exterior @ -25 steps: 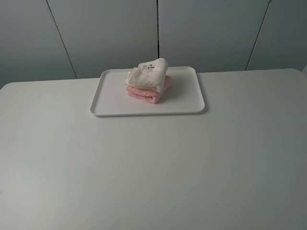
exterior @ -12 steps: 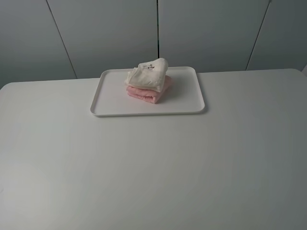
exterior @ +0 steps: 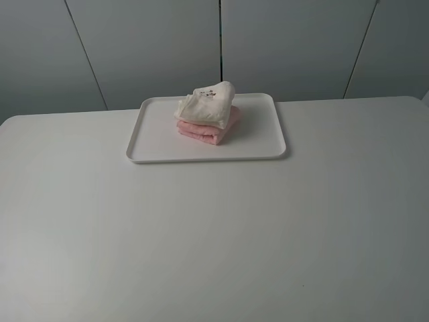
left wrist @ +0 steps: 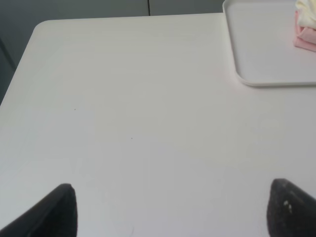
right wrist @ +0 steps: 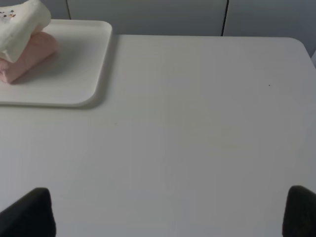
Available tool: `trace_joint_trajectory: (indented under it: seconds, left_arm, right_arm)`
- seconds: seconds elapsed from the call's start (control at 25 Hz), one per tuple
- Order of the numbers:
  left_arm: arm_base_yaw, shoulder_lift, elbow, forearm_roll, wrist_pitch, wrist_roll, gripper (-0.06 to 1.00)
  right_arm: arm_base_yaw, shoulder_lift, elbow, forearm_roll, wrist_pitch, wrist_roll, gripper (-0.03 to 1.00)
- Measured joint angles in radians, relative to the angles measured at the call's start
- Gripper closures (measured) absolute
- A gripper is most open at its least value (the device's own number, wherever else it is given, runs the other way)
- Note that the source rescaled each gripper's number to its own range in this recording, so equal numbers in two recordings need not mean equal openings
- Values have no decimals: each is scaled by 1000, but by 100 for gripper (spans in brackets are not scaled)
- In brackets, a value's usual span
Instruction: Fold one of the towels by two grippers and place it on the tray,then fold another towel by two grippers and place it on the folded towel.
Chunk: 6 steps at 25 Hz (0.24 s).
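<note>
The white tray (exterior: 157, 134) sits at the back middle of the table. On it lies the folded pink towel (exterior: 204, 131), and the folded cream towel (exterior: 206, 104) with a small dark mark rests on top of it. Neither arm shows in the exterior view. In the left wrist view my left gripper (left wrist: 173, 207) is open, its black fingertips (left wrist: 54, 212) wide apart over bare table, with the tray (left wrist: 261, 54) and the towels' edge (left wrist: 306, 29) well beyond them. My right gripper (right wrist: 168, 212) is open too, far from the tray (right wrist: 79, 74) and the towels (right wrist: 24, 47).
The white table (exterior: 214, 235) fills the view, its back edge just behind the tray. Grey wall panels (exterior: 288, 47) stand behind it. The table's rounded corners show in both wrist views.
</note>
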Motion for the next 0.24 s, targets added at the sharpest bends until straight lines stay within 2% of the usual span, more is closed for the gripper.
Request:
trace_joint_trajectory:
  seconds: [0.24]
  left_arm:
    - [0,0,0,0,0,0,-5]
  right_arm:
    - [0,0,0,0,0,0,-3]
